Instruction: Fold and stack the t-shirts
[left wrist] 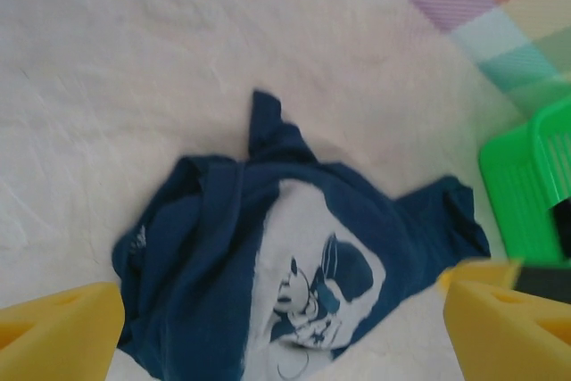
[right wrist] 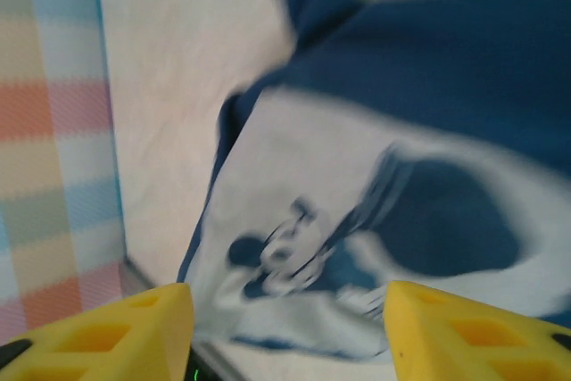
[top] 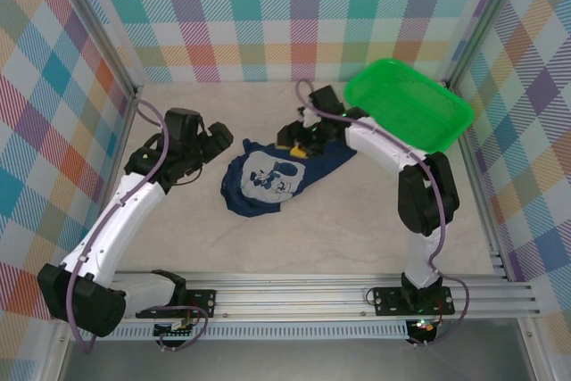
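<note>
Item under inspection: one dark navy t-shirt with a white and pale-blue cartoon print.

Location: it lies on the pale worktop, about mid-surface, between the ends of the two arms.

Condition: unfolded. The cloth is bunched into a rumpled heap with the print facing up. Creases and turned-over edges run along its left side, and a narrow flap of cloth points towards the far wall. Its right end runs under the wrist of the right arm.

Left arm: it reaches in from the near left corner and its head sits just left of the t-shirt. In the wrist view the left fingers are spread wide and released. They sit clear of the cloth, with most of the t-shirt in view beyond them.

Right arm: its head sits over the far edge of the t-shirt. The right fingers stand apart and released. The print shows through the gap beyond their tips and no cloth is pinched between them. This wrist view is blurred, so finer detail of the cloth cannot be told.

Other items: a green plastic basket sits at the far right of the worktop, near the t-shirt's right end. Whether the two touch cannot be told. Checked panels in pastel colours enclose the worktop on three sides.
</note>
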Robot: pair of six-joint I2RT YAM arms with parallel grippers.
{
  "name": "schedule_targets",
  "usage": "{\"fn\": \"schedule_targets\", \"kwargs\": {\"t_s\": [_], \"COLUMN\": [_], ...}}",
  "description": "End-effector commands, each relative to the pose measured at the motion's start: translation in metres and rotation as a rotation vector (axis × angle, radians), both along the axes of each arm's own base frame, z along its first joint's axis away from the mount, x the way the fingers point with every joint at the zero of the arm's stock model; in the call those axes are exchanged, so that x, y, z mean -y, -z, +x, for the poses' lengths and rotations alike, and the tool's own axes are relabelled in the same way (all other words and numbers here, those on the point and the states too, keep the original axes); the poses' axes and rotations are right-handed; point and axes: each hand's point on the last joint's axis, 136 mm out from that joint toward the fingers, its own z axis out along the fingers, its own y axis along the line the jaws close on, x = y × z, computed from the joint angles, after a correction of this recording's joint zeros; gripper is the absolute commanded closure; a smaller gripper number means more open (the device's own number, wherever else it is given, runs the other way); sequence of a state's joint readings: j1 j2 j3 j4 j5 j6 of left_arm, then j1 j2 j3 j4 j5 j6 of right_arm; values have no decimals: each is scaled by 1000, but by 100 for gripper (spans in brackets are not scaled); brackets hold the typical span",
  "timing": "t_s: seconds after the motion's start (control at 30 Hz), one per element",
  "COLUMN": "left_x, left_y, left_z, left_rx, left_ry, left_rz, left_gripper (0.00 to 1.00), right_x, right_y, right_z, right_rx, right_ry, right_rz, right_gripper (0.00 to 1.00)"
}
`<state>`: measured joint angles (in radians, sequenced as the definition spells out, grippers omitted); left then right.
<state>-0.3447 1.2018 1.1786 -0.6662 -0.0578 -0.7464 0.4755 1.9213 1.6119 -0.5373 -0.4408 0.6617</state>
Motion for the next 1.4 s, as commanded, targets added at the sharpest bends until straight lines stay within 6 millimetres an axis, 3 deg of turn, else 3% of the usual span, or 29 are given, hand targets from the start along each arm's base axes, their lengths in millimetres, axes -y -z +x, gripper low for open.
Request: {"fn": "schedule_targets", "kwargs": {"t_s": [0.0,0.17,0.27,0.37,0.53,0.6,0.7,0.8,0.93,1.03,1.13,1.2,1.27,1.37], "left_x": [38,66,73,68,26,20,5,-11,5,30,43,54,62,66], "left_y": [10,28,43,61,77,81,95,111,113,111,119,127,138,150], "left_z": [-2,-6,-16,-33,-57,-64,-73,-75,-46,-26,-21,-21,-22,-23], "left_rx": [-30,-99,-170,-253,-329,-341,-406,-477,-416,-376,-391,-406,-436,-467], "left_ry": [118,243,297,319,220,200,129,52,79,160,222,267,298,315], "left_rz": [-104,-122,-98,-41,117,119,123,81,-101,-184,-156,-160,-151,-130], "left_gripper": [8,10,14,19,21,21,19,16,20,23,25,32,50,98], "right_x": [61,133,166,188,209,212,199,173,132,109,97,92,84,73], "right_y": [-1,45,55,62,61,58,38,17,12,26,51,66,80,97], "right_z": [47,90,108,119,127,124,118,97,39,-16,-65,-87,-102,-106], "right_rx": [52,-44,-66,-88,-72,-65,-12,37,18,-48,-155,-213,-268,-303], "right_ry": [150,321,394,433,446,449,418,352,274,221,192,177,158,140], "right_rz": [-94,-223,-243,-253,-304,-316,-267,-260,-223,-214,-196,-186,-172,-164], "right_gripper": [45,54,55,55,56,55,54,51,50,50,47,46,46,47]}}
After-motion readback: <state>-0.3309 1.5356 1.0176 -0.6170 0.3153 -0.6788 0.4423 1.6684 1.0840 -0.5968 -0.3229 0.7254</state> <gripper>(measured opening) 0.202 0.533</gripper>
